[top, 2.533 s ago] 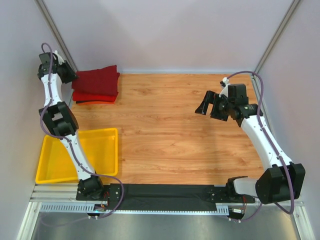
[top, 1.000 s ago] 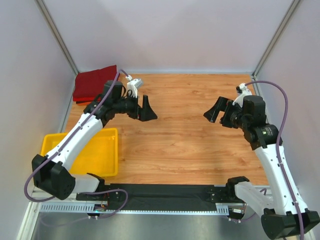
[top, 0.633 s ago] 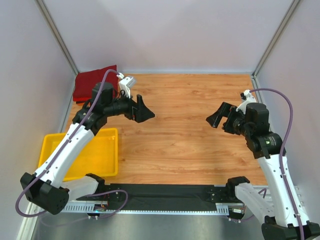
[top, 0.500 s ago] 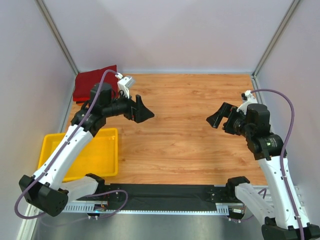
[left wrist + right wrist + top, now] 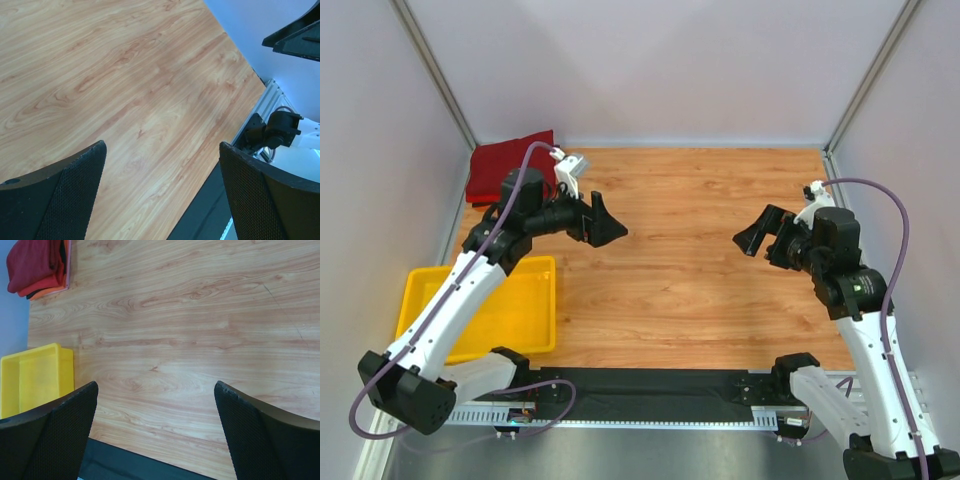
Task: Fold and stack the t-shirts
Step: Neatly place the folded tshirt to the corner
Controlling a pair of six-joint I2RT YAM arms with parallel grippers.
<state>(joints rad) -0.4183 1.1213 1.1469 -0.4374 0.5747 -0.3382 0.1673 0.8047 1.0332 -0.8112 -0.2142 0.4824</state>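
Left end effector (image 5: 608,226), wide and empty, has left the t-shirts (image 5: 505,162); right end effector (image 5: 760,232) wide too.

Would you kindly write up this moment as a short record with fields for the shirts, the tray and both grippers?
t-shirts: folded pile at the far left corner of the table, dark maroon on top
yellow tray: near left side of the table, no shirt seen in it
left gripper: jaws open, holding nothing, above the table
right gripper: jaws open, holding nothing, above the table
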